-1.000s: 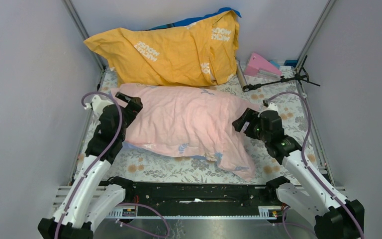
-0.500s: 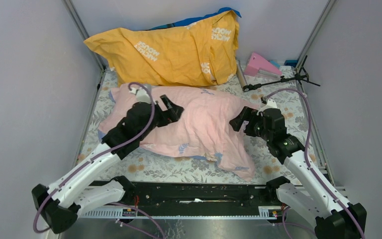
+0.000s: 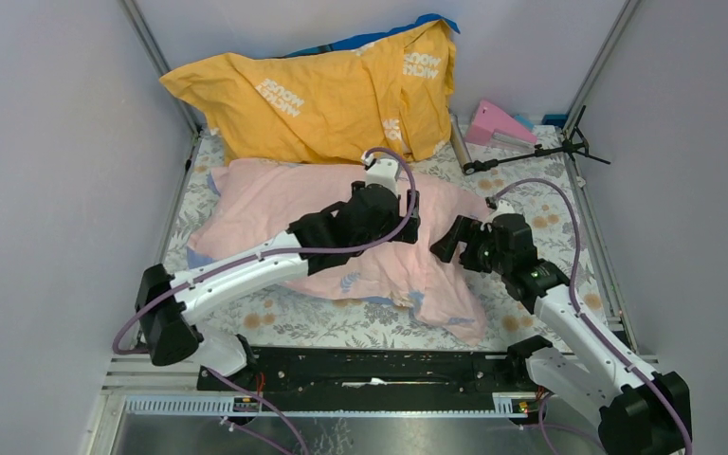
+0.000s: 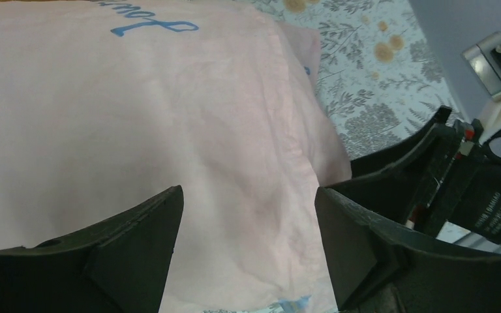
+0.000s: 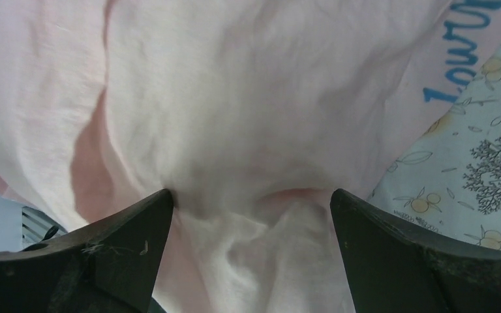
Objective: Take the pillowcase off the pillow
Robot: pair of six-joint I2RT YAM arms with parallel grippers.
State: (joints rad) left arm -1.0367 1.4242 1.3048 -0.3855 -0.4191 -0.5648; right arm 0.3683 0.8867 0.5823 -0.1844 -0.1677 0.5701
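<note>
Pillowcase (image 5: pixel 248 117) between both arms' spread fingers (image 5: pixel 111 248)

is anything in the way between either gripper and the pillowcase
Nothing visible. The left gripper and right gripper both stand open directly over the pink pillowcase, with only its fabric showing between their fingers. The two grippers are close together at the same end of it, so they might crowd each other.

A yellow-orange cushion (image 3: pixel 322 95) with white lettering is leaning against the back wall, a blue cloth (image 3: pixel 425 20) peeking out behind it. To its right, a pink wedge (image 3: pixel 495 121), a metal cylinder (image 3: pixel 459 147) and a black tripod (image 3: pixel 531 154) are lying on the floral sheet (image 3: pixel 322 322) covering the table
</note>
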